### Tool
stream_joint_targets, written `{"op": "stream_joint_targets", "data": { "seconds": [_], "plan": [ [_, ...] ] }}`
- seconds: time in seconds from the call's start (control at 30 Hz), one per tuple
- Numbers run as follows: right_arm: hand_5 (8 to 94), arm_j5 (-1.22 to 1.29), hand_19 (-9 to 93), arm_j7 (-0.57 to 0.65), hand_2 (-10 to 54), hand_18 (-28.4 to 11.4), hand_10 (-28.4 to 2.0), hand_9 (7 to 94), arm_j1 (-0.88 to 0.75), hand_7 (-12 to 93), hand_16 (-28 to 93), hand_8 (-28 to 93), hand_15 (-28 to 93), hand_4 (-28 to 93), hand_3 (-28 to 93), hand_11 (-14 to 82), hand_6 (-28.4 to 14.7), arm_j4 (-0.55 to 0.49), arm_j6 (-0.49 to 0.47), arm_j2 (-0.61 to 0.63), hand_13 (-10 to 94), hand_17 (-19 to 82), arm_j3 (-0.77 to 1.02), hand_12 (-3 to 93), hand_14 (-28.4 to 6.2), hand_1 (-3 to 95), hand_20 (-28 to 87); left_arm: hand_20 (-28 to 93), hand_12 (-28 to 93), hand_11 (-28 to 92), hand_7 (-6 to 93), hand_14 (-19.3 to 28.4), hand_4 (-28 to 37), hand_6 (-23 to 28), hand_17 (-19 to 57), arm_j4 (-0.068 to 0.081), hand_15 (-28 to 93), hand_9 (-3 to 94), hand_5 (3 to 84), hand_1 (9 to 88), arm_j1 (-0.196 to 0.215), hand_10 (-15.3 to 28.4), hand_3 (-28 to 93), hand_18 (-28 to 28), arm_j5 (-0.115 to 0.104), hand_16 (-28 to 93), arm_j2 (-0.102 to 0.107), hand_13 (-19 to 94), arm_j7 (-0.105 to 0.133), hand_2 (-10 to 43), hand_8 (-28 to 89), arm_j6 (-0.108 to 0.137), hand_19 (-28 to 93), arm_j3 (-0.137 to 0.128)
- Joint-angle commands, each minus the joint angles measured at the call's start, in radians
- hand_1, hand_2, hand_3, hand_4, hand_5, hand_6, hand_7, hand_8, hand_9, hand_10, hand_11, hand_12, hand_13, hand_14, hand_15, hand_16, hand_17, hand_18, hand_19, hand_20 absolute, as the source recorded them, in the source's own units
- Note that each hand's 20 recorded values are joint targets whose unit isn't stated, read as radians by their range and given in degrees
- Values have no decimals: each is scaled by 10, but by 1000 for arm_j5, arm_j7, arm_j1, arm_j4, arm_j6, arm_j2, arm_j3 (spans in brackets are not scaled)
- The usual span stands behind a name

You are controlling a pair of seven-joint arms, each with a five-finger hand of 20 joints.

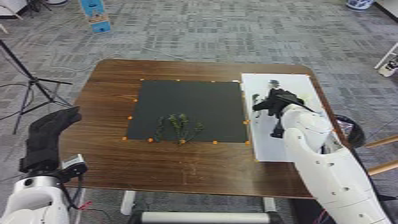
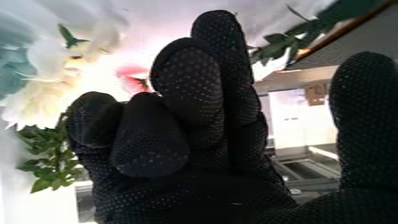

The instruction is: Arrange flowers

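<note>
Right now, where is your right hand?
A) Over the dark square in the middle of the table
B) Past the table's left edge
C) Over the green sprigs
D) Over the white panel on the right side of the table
D. In the head view, the right hand is over the white panel, to the right of the dark square with the sprigs.

Grey carpeted floor (image 1: 204,30) is extending across the head view's upper part. A black tripod (image 1: 34,79) is standing at left, a blue panel (image 1: 94,12) at upper left, and a blue-and-white pot (image 1: 360,4) is occupying the upper right corner.
</note>
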Motion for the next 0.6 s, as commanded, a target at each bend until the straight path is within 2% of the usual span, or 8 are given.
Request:
{"op": "stream_joint_targets", "data": {
  "seconds": [0.03,0.1,0.23,0.37,0.47,0.6],
  "plan": [
    [755,-51,910,-5,-23,-284,-143,873,19,461,461,-30,763,-91,588,476,-26,13,-15,-28,783,428,-17,322,-158,210,625,153,152,259,209,132,-283,28,52,-12,138,495,507,244,7,122,720,75,6,16,-10,363,-3,88,-91,-25,69,7],
    [759,-55,913,2,-24,-284,-140,877,22,459,460,-29,763,-90,590,477,-25,28,-11,-40,786,431,-19,321,-156,212,622,153,152,260,209,132,-283,29,51,-12,138,495,507,245,4,122,719,76,9,16,-12,363,-5,88,-90,-24,69,7],
    [772,-93,922,0,-29,-284,-132,883,28,456,460,-22,762,-90,593,478,-20,59,-18,-65,793,438,-23,321,-149,233,613,153,152,260,208,132,-283,29,52,-13,138,495,507,245,13,121,719,76,2,16,-15,363,0,89,-90,-23,69,1],
    [777,-181,929,-3,-52,-284,-126,889,37,459,458,-17,764,-92,603,481,-14,100,-22,-89,802,454,-37,321,-142,263,608,152,152,260,206,131,-283,30,52,-14,138,494,507,247,14,122,717,76,6,16,-18,363,-10,90,-89,-23,69,0],
    [784,-316,932,-38,-70,-283,-120,902,42,468,460,-17,765,-95,609,485,-7,135,-68,-123,823,484,-48,319,-124,291,622,153,151,260,206,131,-283,30,52,-16,138,494,507,246,13,122,720,76,7,16,-21,363,-9,89,-89,-20,69,-2],
    [790,-276,932,-8,-79,-274,-114,916,33,468,464,-21,756,-96,621,479,-2,133,-79,-128,839,508,-64,316,-107,335,625,153,152,260,205,131,-282,30,51,-19,138,494,507,248,17,121,722,76,12,16,-25,363,-16,89,-89,-23,70,-3]
  ]
}}
